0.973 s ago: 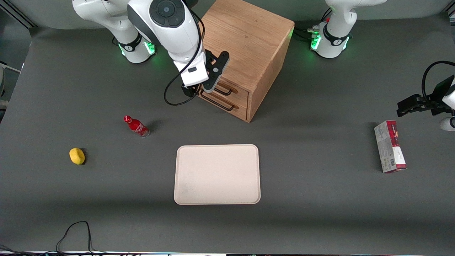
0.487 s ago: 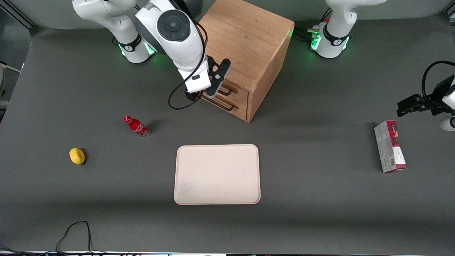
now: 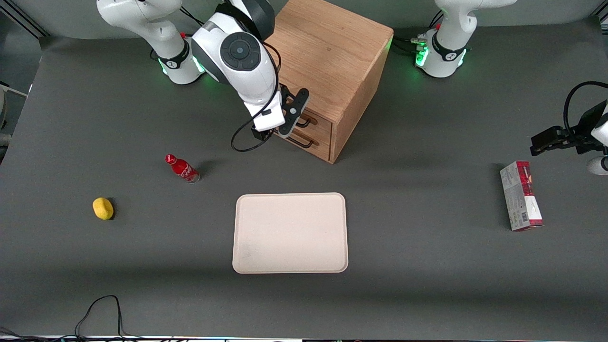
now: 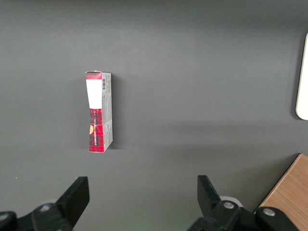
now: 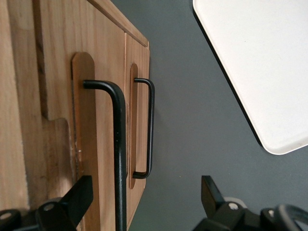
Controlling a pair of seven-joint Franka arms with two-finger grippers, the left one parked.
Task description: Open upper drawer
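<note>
While the dark table [image 3: 427, 285] carries everything, its largest load is the wooden cabinet [image 3: 332, 52], standing farther from the front camera than the cream tray [image 3: 290, 232]. The upper drawer [image 3: 319, 124] sits closed in the cabinet's front, above the lower drawer [image 3: 317, 143]. The gripper [image 5: 147, 202] hangs right in front of that drawer, its fingers [image 5: 77, 199] spread apart on either side of the upper drawer's black bar handle [image 5: 119, 144] without pinching it. Toward the working arm's end lie a red bottle [image 3: 182, 168] and a yellow object [image 3: 103, 208].
</note>
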